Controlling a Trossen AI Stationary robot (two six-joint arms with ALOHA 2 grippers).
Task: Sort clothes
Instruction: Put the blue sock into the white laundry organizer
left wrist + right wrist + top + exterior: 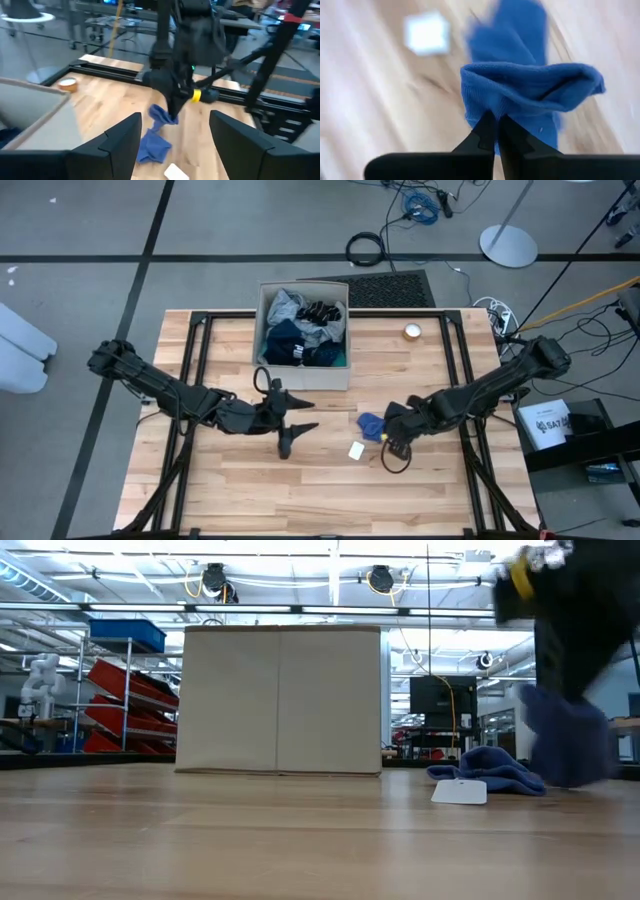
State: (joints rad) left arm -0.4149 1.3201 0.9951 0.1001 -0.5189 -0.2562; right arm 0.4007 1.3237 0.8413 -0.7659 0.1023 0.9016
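A small blue fabric piece lies on the wooden table to the right of the beige box, with a white tag beside it. My right gripper is shut on the piece's raised end. It also shows in the left wrist view and the low view. The box holds several clothes: grey, navy, turquoise and striped black ones. My left gripper is open and empty, in front of the box, left of the blue piece. My right gripper pinches a bunched fold of the blue piece's upper end between its two fingertips. The fingers come from above, slanting from the table's right. That end is lifted; the rest trails down onto the table, slack.
A roll of tape lies at the table's far right. Black frame rails run along both sides of the table. Bare wood spreads along the near edge.
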